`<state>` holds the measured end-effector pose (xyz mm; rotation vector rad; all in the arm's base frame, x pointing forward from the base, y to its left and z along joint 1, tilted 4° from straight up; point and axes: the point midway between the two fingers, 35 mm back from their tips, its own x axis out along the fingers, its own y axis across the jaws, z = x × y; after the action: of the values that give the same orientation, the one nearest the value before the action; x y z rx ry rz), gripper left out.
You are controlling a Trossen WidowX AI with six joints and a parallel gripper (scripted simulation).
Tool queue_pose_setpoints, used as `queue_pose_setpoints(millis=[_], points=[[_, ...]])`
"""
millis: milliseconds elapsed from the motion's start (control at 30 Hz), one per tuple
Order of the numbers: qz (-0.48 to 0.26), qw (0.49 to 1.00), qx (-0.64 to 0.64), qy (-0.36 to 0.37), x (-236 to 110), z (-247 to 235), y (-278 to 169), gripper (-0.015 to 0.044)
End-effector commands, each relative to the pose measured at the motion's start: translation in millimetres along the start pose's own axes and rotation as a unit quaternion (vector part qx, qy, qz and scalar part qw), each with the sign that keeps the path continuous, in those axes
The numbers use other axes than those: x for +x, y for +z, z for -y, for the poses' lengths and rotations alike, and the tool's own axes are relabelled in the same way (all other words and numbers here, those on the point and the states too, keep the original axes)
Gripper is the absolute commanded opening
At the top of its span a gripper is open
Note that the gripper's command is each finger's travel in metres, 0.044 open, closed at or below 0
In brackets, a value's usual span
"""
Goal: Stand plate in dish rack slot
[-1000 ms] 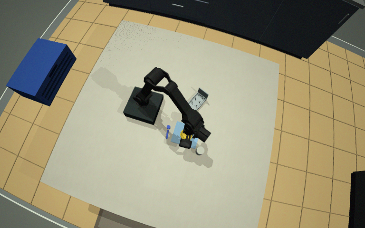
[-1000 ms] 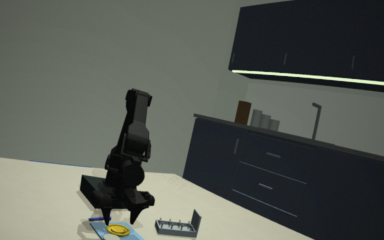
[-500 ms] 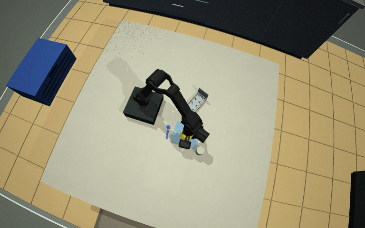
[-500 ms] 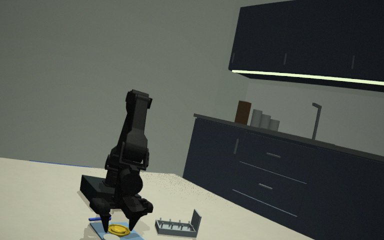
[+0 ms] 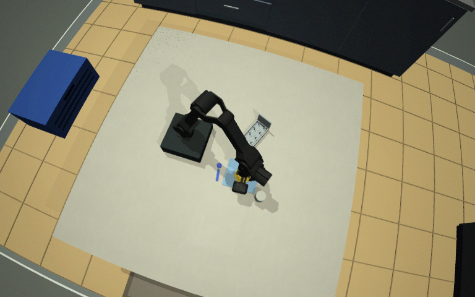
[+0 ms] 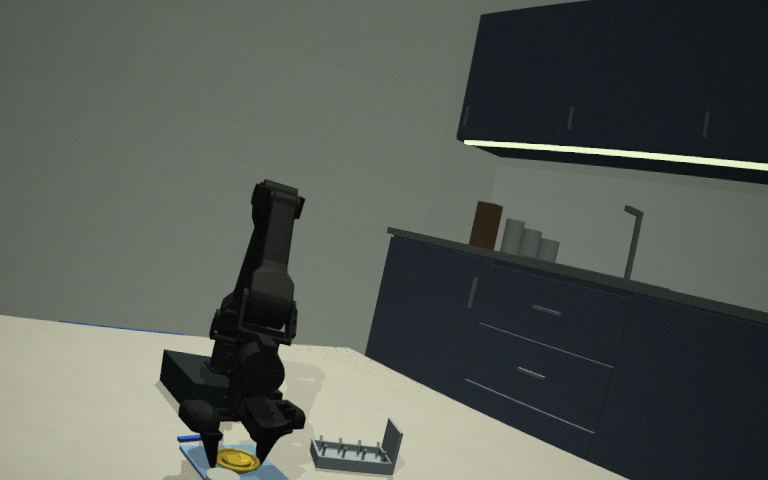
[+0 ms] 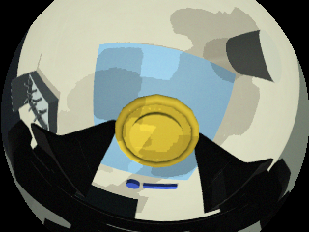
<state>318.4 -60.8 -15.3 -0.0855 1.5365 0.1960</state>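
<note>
From my top view the arm hides most of the yellow plate (image 7: 156,131), which lies flat on a light blue mat (image 7: 203,87); the tool (image 6: 236,451) straddles it spread wide, grasping nothing. The pale matte surface (image 5: 175,216) sits on tan tiles by dark cabinets (image 6: 543,350). The grey pegged dish rack (image 6: 353,452) stands just beside; its rail detail is hard to read.

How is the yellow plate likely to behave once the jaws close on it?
The plate looks rigid, with a raised rim, so it should hold its shape. It lies flat on the blue mat, low and thin, so its edge may slip out of the open gripper. Round as it is, it could roll once stood up.
</note>
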Motion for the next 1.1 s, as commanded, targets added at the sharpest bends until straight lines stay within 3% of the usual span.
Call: queue_pose_setpoints(millis=[0, 167, 600, 1067], points=[[0.0, 1.0, 0.001, -0.002, 0, 0, 0, 0.0363], [0.0, 1.0, 0.001, -0.002, 0, 0, 0, 0.0329], [0.001, 1.0, 0.001, -0.002, -53, 6, 12, 0.0], [0.003, 1.0, 0.004, -0.005, -121, 8, 17, 0.0]])
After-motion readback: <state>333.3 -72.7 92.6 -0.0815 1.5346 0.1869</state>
